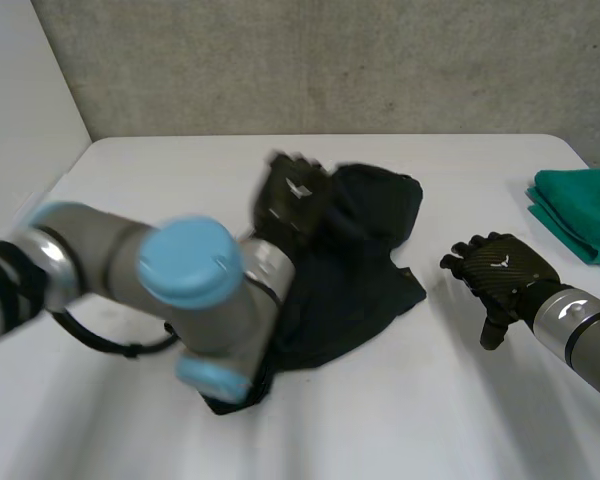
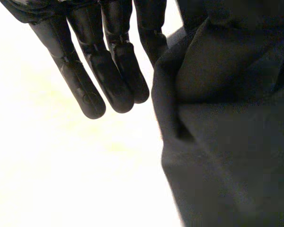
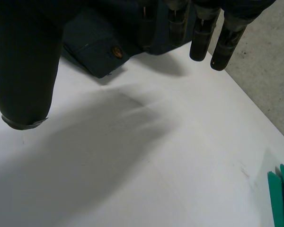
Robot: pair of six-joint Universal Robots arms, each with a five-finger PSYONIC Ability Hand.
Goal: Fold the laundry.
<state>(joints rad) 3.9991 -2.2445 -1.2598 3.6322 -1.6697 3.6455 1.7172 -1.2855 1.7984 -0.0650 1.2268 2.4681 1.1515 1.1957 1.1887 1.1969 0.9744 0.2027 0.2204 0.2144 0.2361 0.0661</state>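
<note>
A black garment (image 1: 360, 270) lies crumpled in the middle of the white table (image 1: 430, 400). My left hand (image 1: 290, 195) is on its far left part. In the left wrist view most fingers (image 2: 109, 71) point down, nearly straight. A raised fold of the garment (image 2: 227, 142) stands against the forefinger and covers the thumb side, pinched there. My right hand (image 1: 500, 270) hovers to the right of the garment, apart from it. Its fingers (image 3: 201, 42) are straight and hold nothing. Beyond them lies an edge of the garment (image 3: 99, 52) with a button.
A folded green cloth (image 1: 580, 210) lies at the table's far right edge, also seen near my right hand (image 3: 281, 198). My left arm (image 1: 190, 270) reaches across the near left of the table. A grey wall stands behind the table.
</note>
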